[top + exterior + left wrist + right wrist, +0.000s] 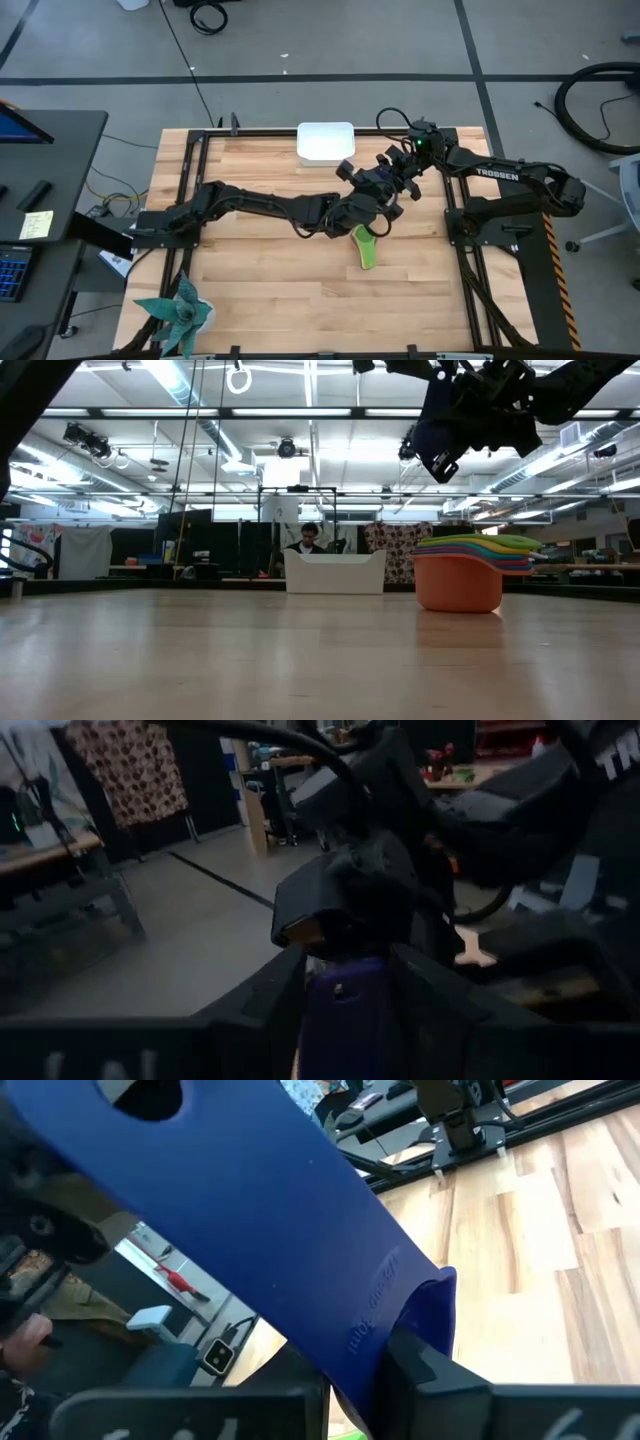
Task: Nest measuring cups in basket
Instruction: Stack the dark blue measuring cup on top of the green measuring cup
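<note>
**Dark blue cup in a two-handed exchange above the counter; stack and basket not yet joined.**

Nearest to me, the stack of measuring cups sat nested on the counter, orange at the bottom, with yellow and green rims showing above it, their handles fanned to one side. Above it, both hands met in mid-air: the right hand was clenched on the flat handle of the dark blue cup, while the left hand had its fingers either side of the same cup, and I judged it to be letting go. Farthest off, the basket stood at the counter's back edge, well apart from the stack. I judged the step to be a handover; next, the left hand would need to finish letting go cleanly so the right could seat the cup.
</note>
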`<state>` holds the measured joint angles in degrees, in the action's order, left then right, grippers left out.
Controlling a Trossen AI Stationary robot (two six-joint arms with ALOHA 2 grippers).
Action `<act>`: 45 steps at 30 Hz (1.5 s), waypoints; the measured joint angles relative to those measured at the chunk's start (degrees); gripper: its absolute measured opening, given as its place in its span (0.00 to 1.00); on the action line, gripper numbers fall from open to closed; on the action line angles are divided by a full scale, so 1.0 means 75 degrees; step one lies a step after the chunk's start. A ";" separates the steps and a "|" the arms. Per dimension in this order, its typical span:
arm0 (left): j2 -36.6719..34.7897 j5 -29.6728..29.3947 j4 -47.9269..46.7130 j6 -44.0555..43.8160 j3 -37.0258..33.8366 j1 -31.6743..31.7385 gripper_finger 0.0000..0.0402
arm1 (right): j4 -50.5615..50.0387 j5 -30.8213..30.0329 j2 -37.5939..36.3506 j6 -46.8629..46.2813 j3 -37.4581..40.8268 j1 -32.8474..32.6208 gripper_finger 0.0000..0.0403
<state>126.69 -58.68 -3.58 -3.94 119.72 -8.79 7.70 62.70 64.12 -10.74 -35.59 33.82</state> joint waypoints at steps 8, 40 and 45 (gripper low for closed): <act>-0.0279 -0.0195 0.0019 0.1633 0.0000 -0.0296 0.55 | 0.0004 -0.0023 0.0000 0.0035 0.0000 0.0000 0.11; -0.1458 -0.4179 -0.0177 0.4500 -0.0003 -0.2253 0.55 | -0.2295 -0.5985 -0.0023 0.5053 -0.0006 -0.3182 0.11; -0.1507 -0.4179 -0.0186 0.4557 -0.0003 -0.2265 0.55 | -0.2597 -0.6971 -0.0023 0.5540 -0.0006 -0.4158 0.11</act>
<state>115.39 -90.02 -4.97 30.24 119.70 -25.78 -11.78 10.42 63.94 30.81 -35.64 2.64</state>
